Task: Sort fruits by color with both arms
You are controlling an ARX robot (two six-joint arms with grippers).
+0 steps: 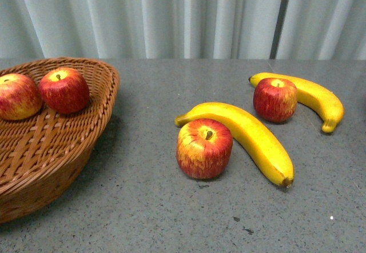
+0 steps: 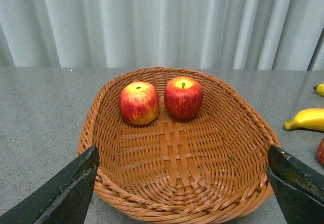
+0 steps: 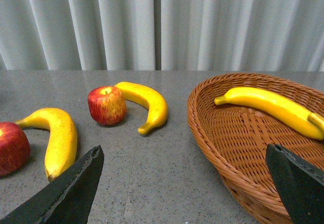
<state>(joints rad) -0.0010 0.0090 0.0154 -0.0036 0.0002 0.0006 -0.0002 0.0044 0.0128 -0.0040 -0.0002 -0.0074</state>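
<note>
My left pincer [image 2: 182,155] and my right pincer [image 3: 183,150] are both wide open and hold nothing. Nearest on the grey stone table [image 1: 143,207], a red-yellow apple [image 1: 204,148] lies just beside a long curved yellow banana [image 1: 246,133], and a second apple [image 1: 275,99] and a second banana [image 1: 311,95] lie behind them. The brown woven wicker basket [image 1: 86,133] at my left holds two red apples [image 1: 64,90], and another wicker basket [image 3: 212,148] holds two more yellow bananas [image 3: 268,105].

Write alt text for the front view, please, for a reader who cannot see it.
On a grey table, two red apples and two yellow bananas lie loose, each apple in a banana's inner curve. At the left, a wicker basket holds two more red apples; pale curtains hang behind.
</note>
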